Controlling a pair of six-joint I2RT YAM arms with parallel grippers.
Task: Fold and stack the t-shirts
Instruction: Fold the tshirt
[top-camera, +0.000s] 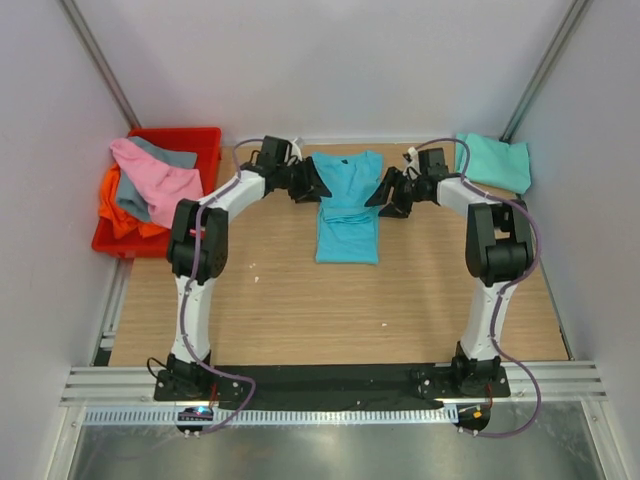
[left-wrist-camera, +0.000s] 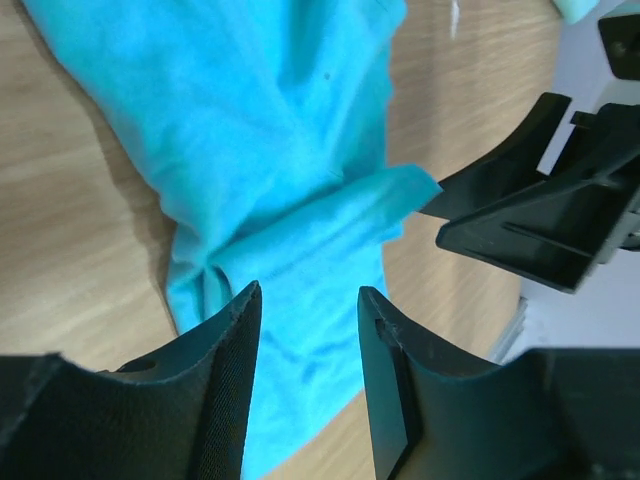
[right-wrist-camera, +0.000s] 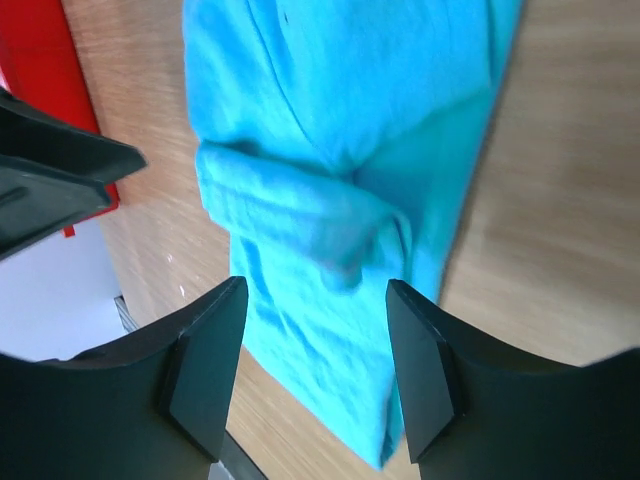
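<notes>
Blue shirt (top-camera: 348, 210) is lying flat toward the back of the table (top-camera: 300, 310), about centre. It's folded into a long narrow strip, with flaps of cloth turned in across its middle. The left gripper (top-camera: 308, 182) hovers at the strip's left edge and the right gripper (top-camera: 390, 195) at its right edge. Both have their jaws parted with nothing pinched; the wrist cameras just show cloth lying below the gap. The two grippers face each other across the strip, so it's pretty tight up there.

The mint shirt (top-camera: 493, 160) sits folded in the far right corner, well apart from the blue one. The red crate (top-camera: 205, 140) at far left holds the pink shirt (top-camera: 150, 175), grey shirt (top-camera: 170, 155) and orange shirt (top-camera: 120, 215), with the pink one spilling over the rim. From the blue shirt's near hem down to the arm bases it's plain wood, with lots of room.
</notes>
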